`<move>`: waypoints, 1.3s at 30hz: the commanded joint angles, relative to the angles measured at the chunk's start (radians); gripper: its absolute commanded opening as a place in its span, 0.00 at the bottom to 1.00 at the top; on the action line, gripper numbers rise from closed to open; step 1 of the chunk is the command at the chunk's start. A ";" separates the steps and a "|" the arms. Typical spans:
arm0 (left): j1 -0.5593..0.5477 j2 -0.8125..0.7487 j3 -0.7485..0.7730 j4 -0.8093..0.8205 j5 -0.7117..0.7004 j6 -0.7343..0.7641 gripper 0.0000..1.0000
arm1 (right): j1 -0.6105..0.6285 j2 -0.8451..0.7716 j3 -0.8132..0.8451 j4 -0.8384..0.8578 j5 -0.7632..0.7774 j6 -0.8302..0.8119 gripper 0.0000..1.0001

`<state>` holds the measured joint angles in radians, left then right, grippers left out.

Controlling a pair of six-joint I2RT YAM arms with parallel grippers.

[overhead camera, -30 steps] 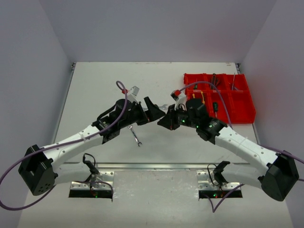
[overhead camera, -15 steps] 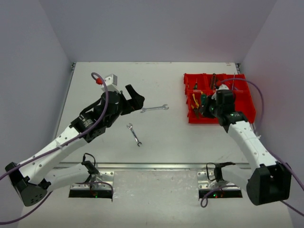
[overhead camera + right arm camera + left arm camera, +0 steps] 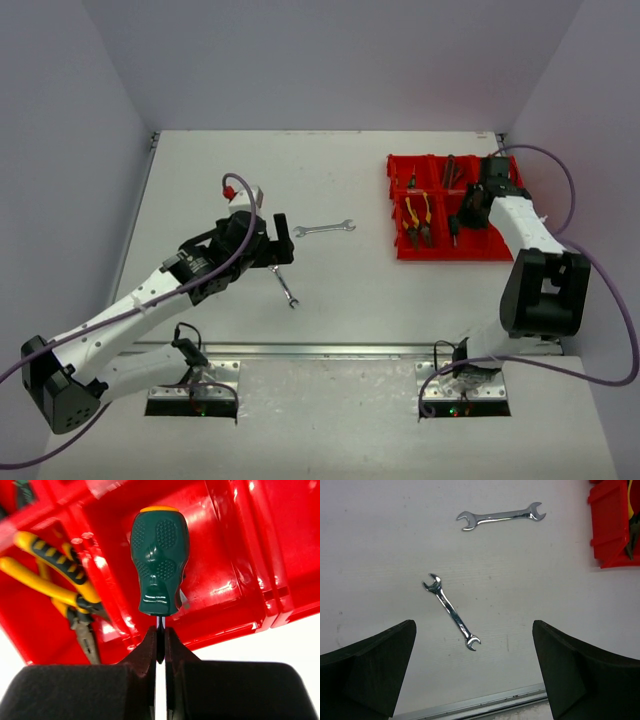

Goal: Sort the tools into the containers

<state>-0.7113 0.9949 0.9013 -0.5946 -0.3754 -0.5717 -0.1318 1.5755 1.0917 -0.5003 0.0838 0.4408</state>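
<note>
White tabletop (image 3: 400, 300) was shared by short wrench (image 3: 451, 611) and long wrench (image 3: 500, 516), well apart from red bin (image 3: 470, 250); over it green screwdriver (image 3: 159, 560) was pinched by right gripper (image 3: 160, 635), release judged next; left gripper (image 3: 475, 667) was spread wide, empty.

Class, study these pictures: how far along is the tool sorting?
Done: yellow-handled pliers lie in the red divided plastic bin. In hand: the right gripper, shut on a green-handled screwdriver, holds it over the bin. Remaining: two silver open-ended wrenches lie on the white table near the open left gripper.
</note>
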 commanded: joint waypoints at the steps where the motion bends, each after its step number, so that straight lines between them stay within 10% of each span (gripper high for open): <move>1: 0.022 0.015 -0.007 0.016 0.017 0.018 1.00 | -0.007 0.042 0.044 -0.022 0.037 -0.024 0.03; 6: 0.041 0.040 -0.017 0.031 0.031 0.004 1.00 | -0.008 0.019 0.042 -0.032 0.023 -0.014 0.55; 15: 0.047 0.050 0.023 -0.013 -0.058 -0.056 1.00 | 0.062 -0.146 0.067 -0.039 -0.057 0.001 0.76; 18: 0.050 0.043 0.048 -0.040 -0.101 -0.074 1.00 | 0.202 -0.173 0.083 -0.004 -0.123 -0.057 0.99; 27: 0.049 -0.055 0.144 -0.164 -0.140 0.109 1.00 | 0.575 0.138 0.317 -0.015 -0.187 -0.412 0.99; 39: 0.050 -0.200 -0.090 0.010 -0.037 0.188 1.00 | 0.670 0.667 0.789 -0.197 -0.309 -0.952 0.98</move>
<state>-0.6724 0.8132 0.8389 -0.6688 -0.4461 -0.4156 0.5061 2.1788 1.7722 -0.6107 -0.1968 -0.2851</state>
